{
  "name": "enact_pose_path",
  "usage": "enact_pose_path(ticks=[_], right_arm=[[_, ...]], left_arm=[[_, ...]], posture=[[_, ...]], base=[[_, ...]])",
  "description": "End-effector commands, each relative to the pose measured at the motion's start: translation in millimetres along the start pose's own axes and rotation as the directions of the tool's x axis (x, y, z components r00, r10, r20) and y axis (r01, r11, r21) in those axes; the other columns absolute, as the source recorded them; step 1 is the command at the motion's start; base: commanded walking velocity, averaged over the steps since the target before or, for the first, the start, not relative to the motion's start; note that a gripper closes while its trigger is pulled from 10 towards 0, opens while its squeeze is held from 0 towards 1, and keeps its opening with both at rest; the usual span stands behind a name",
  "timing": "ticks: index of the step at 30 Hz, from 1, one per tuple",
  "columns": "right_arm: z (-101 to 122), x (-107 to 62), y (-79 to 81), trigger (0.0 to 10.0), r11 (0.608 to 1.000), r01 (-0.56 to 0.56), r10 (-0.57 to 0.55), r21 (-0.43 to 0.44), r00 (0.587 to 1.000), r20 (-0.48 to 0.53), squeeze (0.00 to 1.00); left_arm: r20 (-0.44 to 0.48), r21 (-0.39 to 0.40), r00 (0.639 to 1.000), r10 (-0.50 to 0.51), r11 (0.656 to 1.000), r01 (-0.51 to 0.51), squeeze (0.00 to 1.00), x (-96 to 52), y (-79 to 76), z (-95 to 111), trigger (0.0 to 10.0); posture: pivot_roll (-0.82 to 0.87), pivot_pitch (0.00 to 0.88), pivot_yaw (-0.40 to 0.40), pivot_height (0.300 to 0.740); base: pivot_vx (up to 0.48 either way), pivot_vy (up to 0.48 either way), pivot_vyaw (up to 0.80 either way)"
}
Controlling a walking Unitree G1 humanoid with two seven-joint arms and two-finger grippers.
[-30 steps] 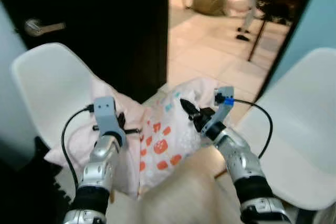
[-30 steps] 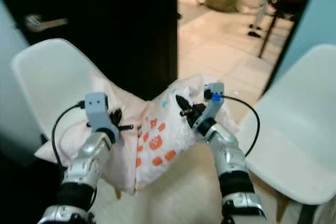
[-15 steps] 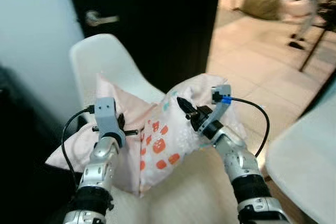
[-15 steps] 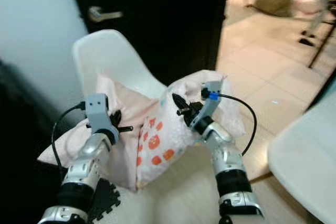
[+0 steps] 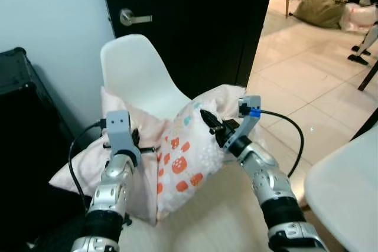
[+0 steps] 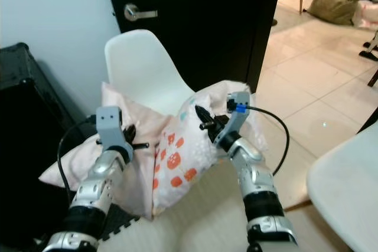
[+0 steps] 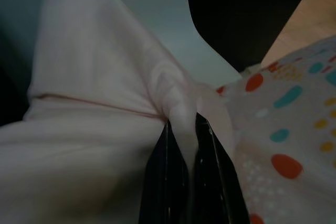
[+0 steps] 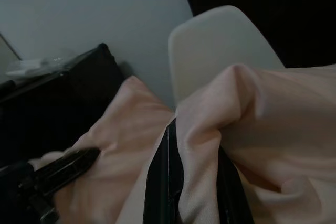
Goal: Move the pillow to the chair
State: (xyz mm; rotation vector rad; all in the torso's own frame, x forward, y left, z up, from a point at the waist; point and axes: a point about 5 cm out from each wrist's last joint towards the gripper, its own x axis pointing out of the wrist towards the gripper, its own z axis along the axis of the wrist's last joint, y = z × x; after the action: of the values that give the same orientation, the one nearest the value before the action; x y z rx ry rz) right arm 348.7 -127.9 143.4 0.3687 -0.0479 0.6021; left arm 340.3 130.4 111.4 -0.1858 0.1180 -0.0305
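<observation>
I hold a pale pink pillow (image 5: 183, 151) with orange and teal spots between both arms, in front of a white plastic chair (image 5: 137, 72). My left gripper (image 5: 137, 143) is shut on a pinched fold of its pink fabric (image 7: 176, 109). My right gripper (image 5: 211, 123) is shut on the pillow's upper right edge (image 8: 210, 129). The pillow hangs just before the chair's seat and hides most of it. The chair's backrest (image 6: 142, 66) rises behind the pillow.
A black door (image 5: 195, 22) with a silver lever handle (image 5: 133, 18) stands behind the chair. A black case (image 5: 26, 122) sits at the left by the pale wall. A second white chair (image 5: 345, 196) is at the right. Tiled floor (image 5: 307, 69) opens beyond the doorway with bags far off.
The view has swung left, so the white chair now sits centred behind the pillow and the black case has come into view. Both grippers keep the same hold on the pillow.
</observation>
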Motion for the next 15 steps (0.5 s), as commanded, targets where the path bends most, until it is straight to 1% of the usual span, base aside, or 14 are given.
enact_pose_path(ticks=[1,4,15], right_arm=[[3.1,11.8,14.9,10.0,0.998,-0.066,0.066,-0.001,0.997,0.028,0.0],[0.6,11.8,13.8,10.0,0.999,-0.043,0.043,0.009,0.999,0.026,0.0],[-1.9,11.2,15.8,10.0,0.999,-0.044,0.044,0.016,0.999,0.026,0.0]], left_arm=[[0.032,-0.003,0.999,-0.03,1.0,0.031,0.0,2.7,-5.8,8.3,10.0],[0.032,-0.009,0.999,-0.031,0.999,0.031,0.0,1.9,-5.9,7.6,10.0],[0.036,-0.013,0.999,-0.032,0.999,0.033,0.0,0.6,-6.3,7.4,10.0]], posture=[[-0.03,0.053,0.008,0.74],[-0.03,0.053,0.008,0.74],[-0.03,0.064,0.011,0.74]], base=[[0.0,0.0,0.79],[0.0,0.0,0.73],[0.0,0.0,0.0]])
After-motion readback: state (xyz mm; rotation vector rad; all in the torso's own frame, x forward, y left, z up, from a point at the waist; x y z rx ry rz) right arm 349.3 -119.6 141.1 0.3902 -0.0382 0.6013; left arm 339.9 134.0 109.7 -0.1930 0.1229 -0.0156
